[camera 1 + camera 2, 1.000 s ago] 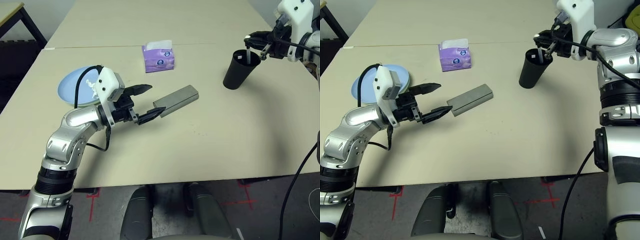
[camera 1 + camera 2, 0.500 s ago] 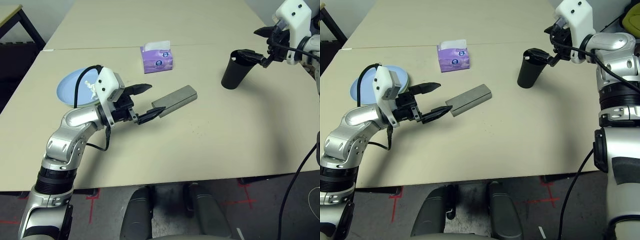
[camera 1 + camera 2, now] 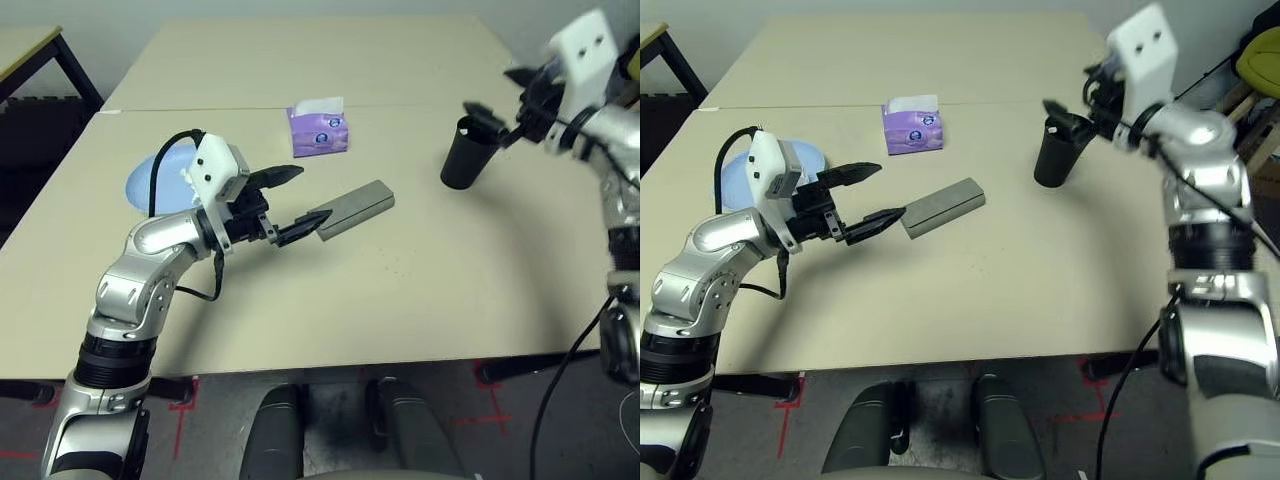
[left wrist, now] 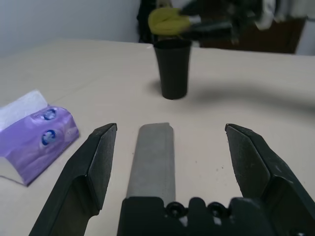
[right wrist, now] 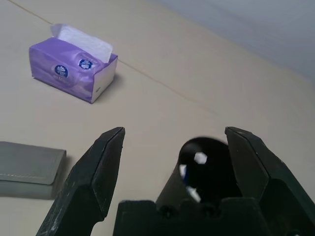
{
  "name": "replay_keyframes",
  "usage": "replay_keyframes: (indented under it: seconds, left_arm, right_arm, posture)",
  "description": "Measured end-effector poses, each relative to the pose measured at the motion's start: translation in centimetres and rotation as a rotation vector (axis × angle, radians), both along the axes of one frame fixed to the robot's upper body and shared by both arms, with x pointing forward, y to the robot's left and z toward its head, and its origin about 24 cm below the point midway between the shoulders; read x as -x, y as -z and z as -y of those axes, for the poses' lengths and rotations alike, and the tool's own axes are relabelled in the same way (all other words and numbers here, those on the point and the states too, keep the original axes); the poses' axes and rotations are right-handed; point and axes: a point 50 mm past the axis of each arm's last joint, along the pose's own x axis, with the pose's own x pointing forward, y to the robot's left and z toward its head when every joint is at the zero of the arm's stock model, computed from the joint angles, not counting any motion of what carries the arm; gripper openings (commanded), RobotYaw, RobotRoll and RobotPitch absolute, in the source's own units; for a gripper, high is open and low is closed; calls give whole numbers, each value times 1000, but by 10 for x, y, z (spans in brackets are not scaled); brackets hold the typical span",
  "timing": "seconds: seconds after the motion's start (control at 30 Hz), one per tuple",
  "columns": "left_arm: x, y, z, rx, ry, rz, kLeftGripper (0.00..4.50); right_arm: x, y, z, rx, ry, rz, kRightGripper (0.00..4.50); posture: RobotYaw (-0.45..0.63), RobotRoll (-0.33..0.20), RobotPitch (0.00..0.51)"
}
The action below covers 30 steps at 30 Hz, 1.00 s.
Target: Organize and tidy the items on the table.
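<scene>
Head stereo pair looks forward and down over the table (image 3: 400, 300), from some way off; both eyes share the whole tabletop. Left wrist camera sits low, close, facing along the grey glasses case (image 4: 153, 160) toward the black cup (image 4: 172, 68). Right wrist camera looks down close into that cup; both wrist views share the purple tissue box (image 5: 74, 69).

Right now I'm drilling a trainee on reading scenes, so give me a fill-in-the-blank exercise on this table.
1. The left gripper, fingers open, is above the table, short of the flat grey ____.
2. The purple tissue box lies on the beige table with ____ tissue sticking out.
3. The right gripper, fingers open, is above the tall ____ cup.

Missing: glasses case; white; black
</scene>
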Motion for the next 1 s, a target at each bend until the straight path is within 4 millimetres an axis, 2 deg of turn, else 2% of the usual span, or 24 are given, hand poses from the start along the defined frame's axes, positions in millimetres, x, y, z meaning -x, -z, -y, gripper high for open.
replay_keyframes:
  seconds: [0.07,0.17,0.27,0.37,0.57,0.8,1.0]
  left_arm:
    - [-11,0,-2,42,-110,15,4500]
    - [-32,1,-15,140,-370,29,4500]
    - [-40,10,-30,179,-557,27,4500]
    - [-38,23,-35,196,-663,25,4500]
    - [-33,54,-42,192,-811,8,4500]
    - [-25,62,-61,217,-919,92,4500]
    - [-16,69,-74,220,-939,111,4500]
  right_arm:
    - [2,5,1,-9,32,0,4467]
    - [4,14,7,-28,87,-5,4467]
    - [6,23,14,-41,129,-18,4467]
    - [6,27,12,-58,140,-11,4467]
    - [5,42,3,-109,160,2,4467]
    - [1,66,10,-125,230,-23,4467]
    - [4,99,27,-151,284,-75,4467]
  posture:
    - [-24,0,79]
    - [-27,0,80]
    - [-27,0,80]
    - [-25,0,79]
    - [-18,0,77]
    - [-4,0,72]
    - [13,0,63]
